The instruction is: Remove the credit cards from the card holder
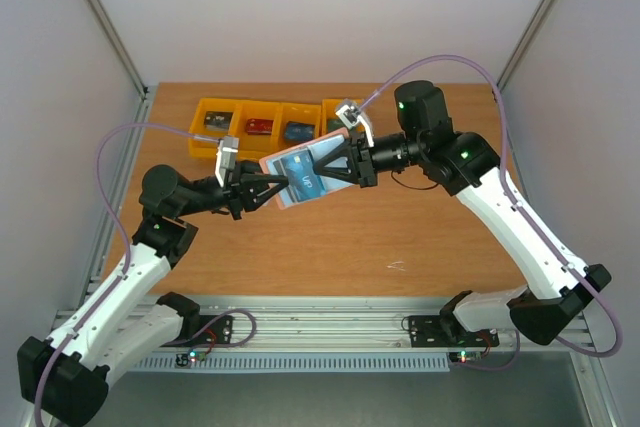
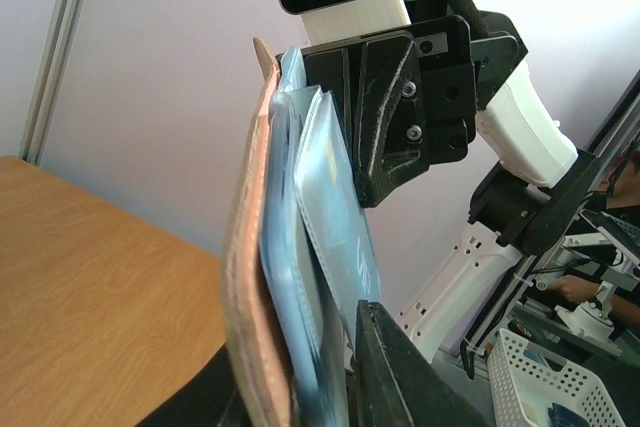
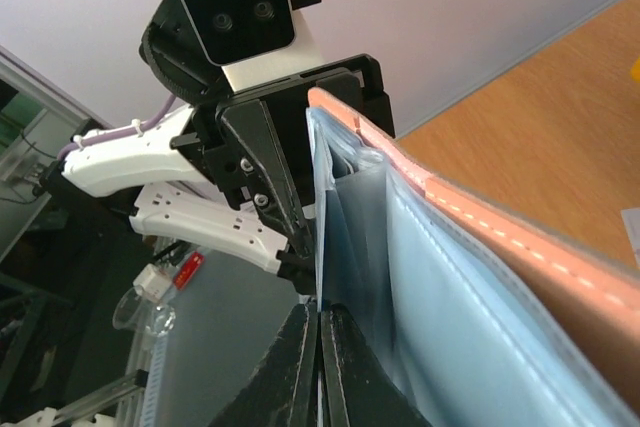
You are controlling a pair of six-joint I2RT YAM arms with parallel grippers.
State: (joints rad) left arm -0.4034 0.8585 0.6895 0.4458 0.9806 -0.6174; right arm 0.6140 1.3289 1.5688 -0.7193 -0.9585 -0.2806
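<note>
The card holder (image 1: 305, 173) hangs in the air over the table's middle, between my two grippers. Its outer side is pinkish (image 2: 252, 277) and its inside leaves are light blue (image 3: 450, 287). My right gripper (image 1: 342, 161) is shut on the thin edge of one blue inner leaf (image 3: 318, 309). The jaws of my left gripper (image 1: 268, 190) stand on either side of the holder's other end (image 2: 300, 372). Its right finger (image 2: 392, 372) lies close against a stitched blue pocket, and I cannot see whether it presses. A blue credit card shows in the holder.
A row of orange bins (image 1: 262, 127) holding small items stands at the back of the wooden table (image 1: 420, 237). A small white scrap (image 1: 397, 266) lies front right. A white basket (image 2: 560, 387) sits beyond the table's edge.
</note>
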